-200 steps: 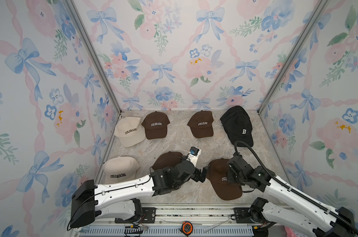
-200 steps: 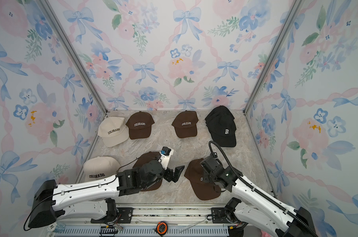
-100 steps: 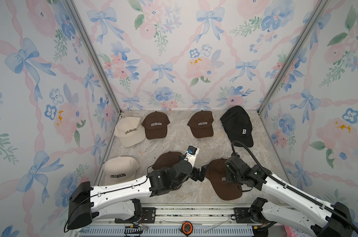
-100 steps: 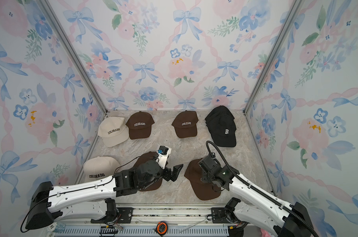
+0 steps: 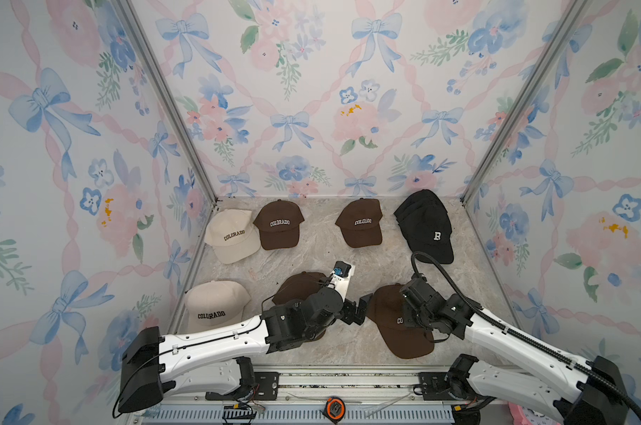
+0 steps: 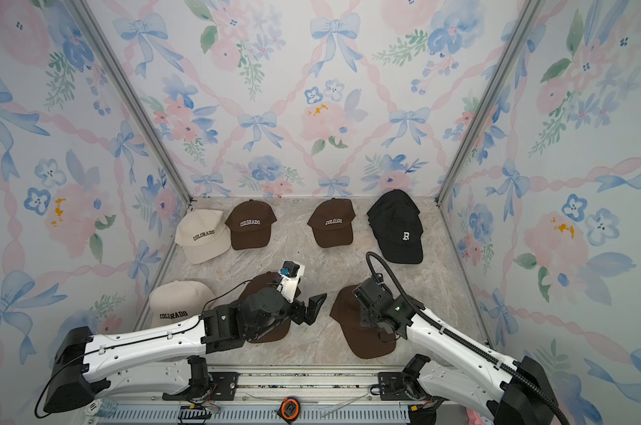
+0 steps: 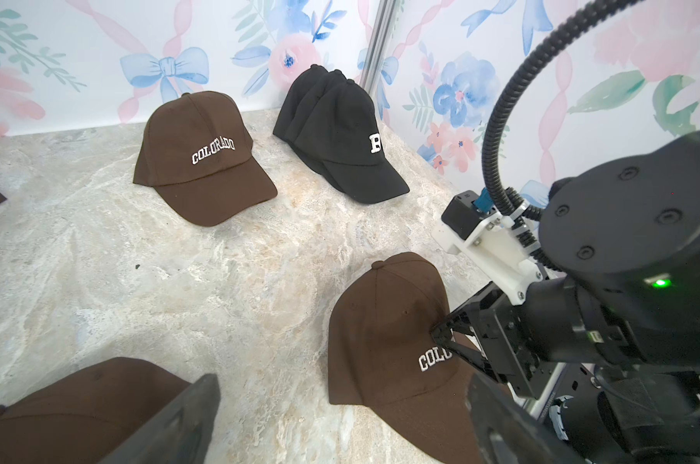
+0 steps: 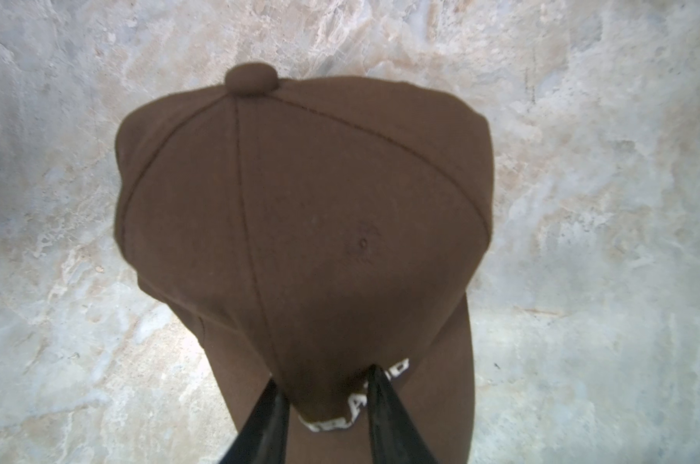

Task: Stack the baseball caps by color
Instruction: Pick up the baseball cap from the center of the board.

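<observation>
My right gripper (image 8: 326, 377) is shut on a bunched fold of the front crown of a brown "COLORADO" cap (image 8: 300, 209), which lies front right in both top views (image 5: 392, 327) (image 6: 352, 331). My left gripper (image 7: 340, 418) hangs open and empty just left of that cap (image 5: 355, 311), above bare table. Another brown cap (image 5: 298, 289) lies partly under the left arm. Two more brown caps (image 5: 279, 225) (image 5: 361, 222) sit at the back. A cream cap (image 5: 232, 235) lies back left and another (image 5: 216, 305) front left. Stacked black "R" caps (image 5: 427, 226) sit back right.
Floral walls close the marble table (image 5: 322, 265) on three sides, with metal posts (image 5: 469, 191) in the back corners. The right arm's black cable (image 5: 440, 272) loops up above the front right cap. A rail (image 5: 333, 382) runs along the front edge.
The right gripper's jaws have closed in on the brown cap's crown and the wrist has shifted slightly left. The left arm has barely moved and stays open.
</observation>
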Available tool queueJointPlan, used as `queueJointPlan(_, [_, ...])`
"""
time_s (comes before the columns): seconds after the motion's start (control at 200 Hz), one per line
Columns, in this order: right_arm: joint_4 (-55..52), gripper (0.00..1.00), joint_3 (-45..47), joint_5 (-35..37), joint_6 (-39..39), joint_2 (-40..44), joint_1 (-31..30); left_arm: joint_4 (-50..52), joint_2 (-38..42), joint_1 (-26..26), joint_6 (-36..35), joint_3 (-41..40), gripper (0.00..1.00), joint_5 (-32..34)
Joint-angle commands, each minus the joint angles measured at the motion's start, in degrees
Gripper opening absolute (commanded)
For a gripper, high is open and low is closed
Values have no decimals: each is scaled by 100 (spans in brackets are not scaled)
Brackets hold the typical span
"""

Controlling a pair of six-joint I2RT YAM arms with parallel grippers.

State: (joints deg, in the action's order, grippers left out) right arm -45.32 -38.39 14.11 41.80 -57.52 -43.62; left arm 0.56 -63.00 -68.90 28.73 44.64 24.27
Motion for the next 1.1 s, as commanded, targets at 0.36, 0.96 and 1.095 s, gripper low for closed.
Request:
queueJointPlan(0.36, [-161, 10, -175, 39, -92, 18, -61, 48, 297, 48, -86, -202, 98, 239])
queueJointPlan(0.96, [-413, 3, -1524, 198, -555, -735, 8, -29, 618, 582, -349, -333, 98, 7])
queueJointPlan(1.095, [-344, 2, -2049, 92, -871, -1200, 236, -21, 745, 913, -462, -377, 98, -173])
